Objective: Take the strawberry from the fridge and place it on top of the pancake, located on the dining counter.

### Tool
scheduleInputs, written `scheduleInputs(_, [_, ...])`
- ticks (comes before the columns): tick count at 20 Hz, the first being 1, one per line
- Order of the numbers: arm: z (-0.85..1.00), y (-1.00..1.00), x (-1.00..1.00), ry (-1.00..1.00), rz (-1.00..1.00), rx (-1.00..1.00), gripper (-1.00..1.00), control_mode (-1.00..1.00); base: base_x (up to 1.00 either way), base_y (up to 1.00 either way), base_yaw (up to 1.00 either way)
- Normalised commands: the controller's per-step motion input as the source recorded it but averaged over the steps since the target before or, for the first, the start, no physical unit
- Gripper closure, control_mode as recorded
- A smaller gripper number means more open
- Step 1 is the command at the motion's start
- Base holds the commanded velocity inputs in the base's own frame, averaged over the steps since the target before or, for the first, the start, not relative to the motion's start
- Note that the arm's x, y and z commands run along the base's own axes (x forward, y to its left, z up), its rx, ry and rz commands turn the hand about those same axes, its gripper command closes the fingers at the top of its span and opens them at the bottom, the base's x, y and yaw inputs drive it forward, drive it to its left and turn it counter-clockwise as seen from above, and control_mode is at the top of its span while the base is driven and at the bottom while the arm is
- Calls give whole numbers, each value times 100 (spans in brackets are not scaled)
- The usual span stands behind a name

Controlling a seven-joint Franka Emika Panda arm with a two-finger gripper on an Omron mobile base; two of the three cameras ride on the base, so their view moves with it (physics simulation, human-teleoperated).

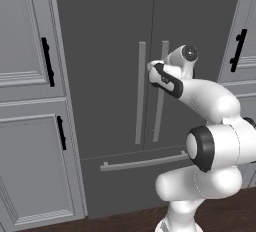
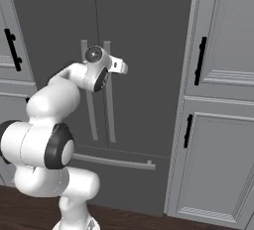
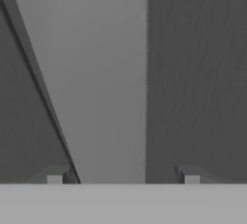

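Fridge point(image 1: 110, 51) shut, doors meeting mid-front | gripper point(image 3: 123, 175) straddling right door's pale handle point(image 3: 96, 83), jaws apart, seemingly not yet gripping | squeeze bar squarely, then pull outward along hinge arc

Dark wood floor point(image 1: 125, 221) beneath fridge point(image 1: 110, 36)

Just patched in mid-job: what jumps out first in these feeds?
The tall dark grey double-door fridge sits dead centre, both doors shut, between light grey panelled cabinets with black handles. The white arm reaches up to the pale grey vertical bar handles at the door seam. In the hand view, the tool straddles one pale grey bar handle, its pale grey finger tips either side and not yet touching.
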Motion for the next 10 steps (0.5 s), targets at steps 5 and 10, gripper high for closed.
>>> scheduleInputs(5, [0, 0, 7, 0, 0, 0, 100, -100, 0, 0, 0])
scheduleInputs(10, [-22, -32, -42, 5, 0, -1, 100, -100, 0, 0, 0])
